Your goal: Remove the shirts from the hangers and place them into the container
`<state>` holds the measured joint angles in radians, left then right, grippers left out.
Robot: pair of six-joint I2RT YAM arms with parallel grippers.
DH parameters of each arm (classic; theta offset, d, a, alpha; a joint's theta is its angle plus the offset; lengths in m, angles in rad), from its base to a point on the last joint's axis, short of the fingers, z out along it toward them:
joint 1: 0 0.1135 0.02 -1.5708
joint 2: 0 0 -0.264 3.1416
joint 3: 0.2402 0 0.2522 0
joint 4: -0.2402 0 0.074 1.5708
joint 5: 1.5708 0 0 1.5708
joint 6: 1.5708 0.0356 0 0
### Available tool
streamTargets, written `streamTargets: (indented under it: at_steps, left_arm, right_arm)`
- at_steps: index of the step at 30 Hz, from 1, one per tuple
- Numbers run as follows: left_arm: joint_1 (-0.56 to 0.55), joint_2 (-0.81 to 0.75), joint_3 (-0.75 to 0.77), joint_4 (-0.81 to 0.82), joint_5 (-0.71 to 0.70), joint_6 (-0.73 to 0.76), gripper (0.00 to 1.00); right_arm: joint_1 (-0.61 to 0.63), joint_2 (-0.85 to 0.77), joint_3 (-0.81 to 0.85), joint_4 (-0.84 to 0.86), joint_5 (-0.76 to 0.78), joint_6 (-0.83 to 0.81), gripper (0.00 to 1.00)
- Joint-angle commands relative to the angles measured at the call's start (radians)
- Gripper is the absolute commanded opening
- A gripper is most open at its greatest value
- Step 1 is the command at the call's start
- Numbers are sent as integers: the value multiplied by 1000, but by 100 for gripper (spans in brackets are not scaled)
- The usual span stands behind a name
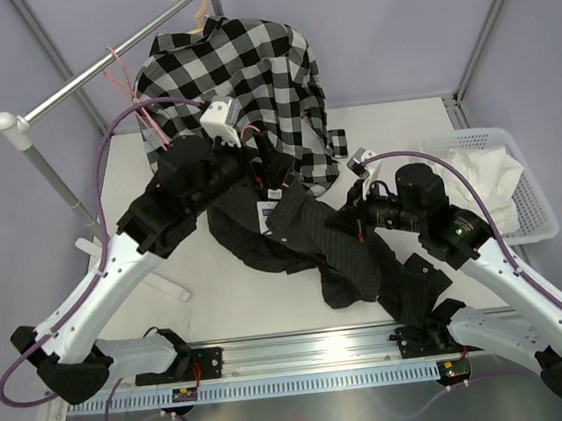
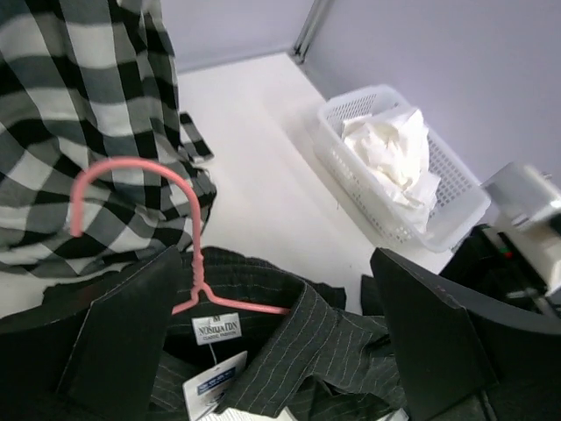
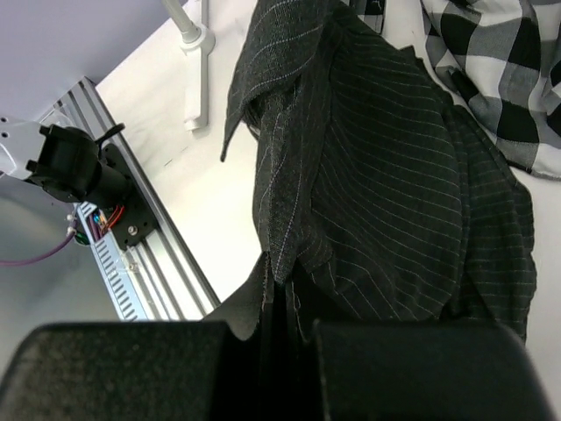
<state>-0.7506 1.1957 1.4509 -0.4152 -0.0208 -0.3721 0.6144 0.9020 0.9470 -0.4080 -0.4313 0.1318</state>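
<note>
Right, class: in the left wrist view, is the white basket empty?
No, a crumpled white shirt lies inside the basket.

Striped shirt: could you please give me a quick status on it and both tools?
Left tool open over pink hanger in striped shirt collar. Right tool shut on striped shirt. White shirt in basket; checked shirt hangs close behind.

A silver rail [image 1: 76,79] slants atop a white post [image 1: 57,179] at the table's [image 1: 220,297] far left.
</note>
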Motion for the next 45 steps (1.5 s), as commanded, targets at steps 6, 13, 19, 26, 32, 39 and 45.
streamTargets:
  at_steps: [6,13,19,26,32,39,45]
  left_arm:
    - [-64,62,3,49,-240,-65,88]
    - [-79,120,34,78,-286,-39,72]
    - [-81,143,35,78,-292,-33,29]
    - [-82,134,14,148,-392,15,0]
    - [-89,168,-4,214,-495,-10,0]
    - [-113,242,25,251,-636,-21,0]
    - [-127,281,62,265,-706,-47,0]
  right_arm:
    - [4,-25,19,138,-24,22,0]
    - [4,-37,15,149,-32,25,0]
    - [5,-54,-8,196,-12,46,0]
    - [5,-55,4,167,109,80,29]
    - [5,-130,93,45,235,86,72]
    - [4,-271,58,97,425,111,82]
    - [5,-258,75,69,436,136,86]
